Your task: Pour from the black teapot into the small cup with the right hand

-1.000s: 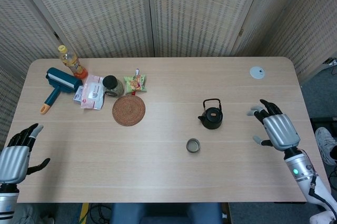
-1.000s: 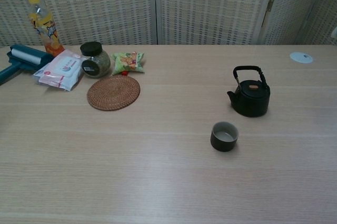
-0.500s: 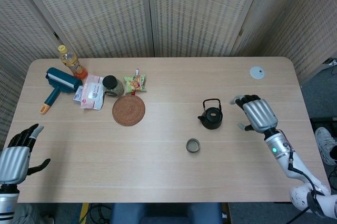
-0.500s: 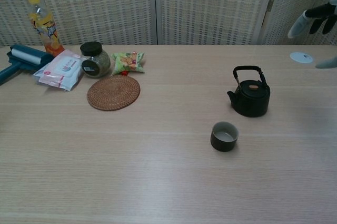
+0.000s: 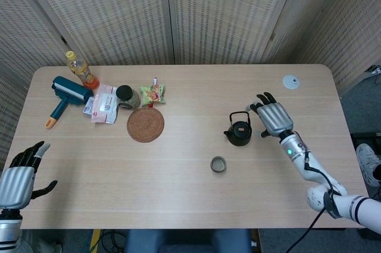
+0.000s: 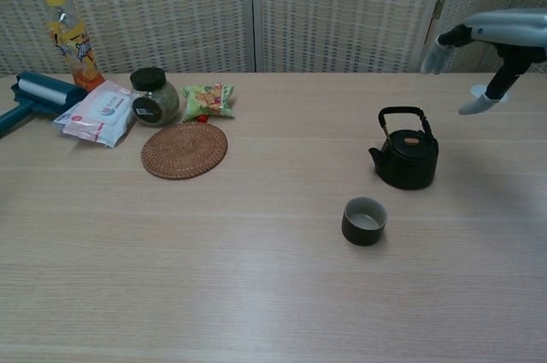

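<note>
Black cast-iron teapot (image 5: pixel 239 132) with upright bail handle sits right of centre on pale wooden table (image 5: pixel 178 199). Small dark round cup (image 5: pixel 218 164) stands near, toward the front-left, apart from it. Right hand (image 5: pixel 272 116) hovers just beside the teapot, fingers spread, holding nothing. Left hand (image 5: pixel 18 177) at front-left edge, fingers apart, empty. Round woven coaster (image 5: pixel 145 124), dark-lidded glass jar (image 5: pixel 125 96) and green snack packet (image 5: pixel 153 93) lie well left.

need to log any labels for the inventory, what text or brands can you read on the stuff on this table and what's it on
No text here can be read for certain.
Orange drink bottle: printed label, too blurred to read.
Wipes pack: print too small to read.
Jar: dark label, unreadable.
Green snack bag: print blurred.
Black teapot: small tag on the lid, no legible marks.
Small cup: no markings visible.
</note>
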